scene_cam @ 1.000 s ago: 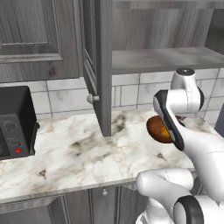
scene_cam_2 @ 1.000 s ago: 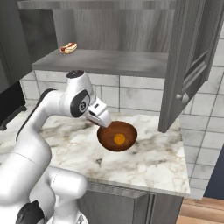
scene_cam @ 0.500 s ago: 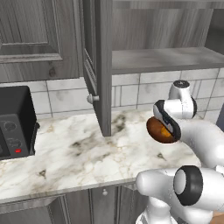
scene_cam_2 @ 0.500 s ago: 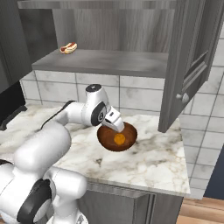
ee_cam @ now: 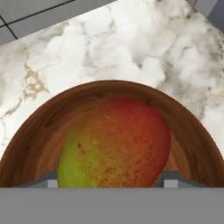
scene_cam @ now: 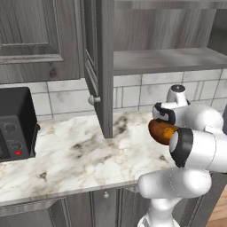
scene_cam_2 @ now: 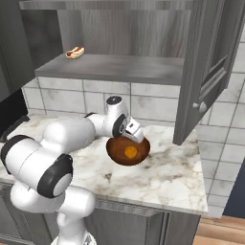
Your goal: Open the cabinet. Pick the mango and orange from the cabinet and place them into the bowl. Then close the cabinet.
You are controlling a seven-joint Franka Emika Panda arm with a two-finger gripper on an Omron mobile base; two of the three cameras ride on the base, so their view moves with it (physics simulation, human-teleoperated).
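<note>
In the hand view the mango (ee_cam: 116,144), green at one end and red at the other, sits between my gripper (ee_cam: 109,180) finger tips, which are shut on it. It hangs low over the inside of the dark wooden bowl (ee_cam: 39,131). In the right base view the bowl (scene_cam_2: 115,152) stands on the marble counter with the orange (scene_cam_2: 129,152) in it, and my gripper (scene_cam_2: 135,135) is just above its far rim. The cabinet (scene_cam_2: 119,67) stands with both doors open; its right door (scene_cam_2: 206,72) swings out over the counter. The bowl (scene_cam: 156,131) is partly hidden by my arm in the left base view.
A hot dog (scene_cam_2: 74,52) lies at the left of the cabinet shelf. The open left door (scene_cam: 99,66) hangs over the counter middle. A black microwave (scene_cam: 13,124) stands at the counter's left end. My own elbow bulks low in front of the counter.
My arm has folded down and forward, and the hand has shifted a little to the right over the bowl. The orange and the bowl have stayed put.
</note>
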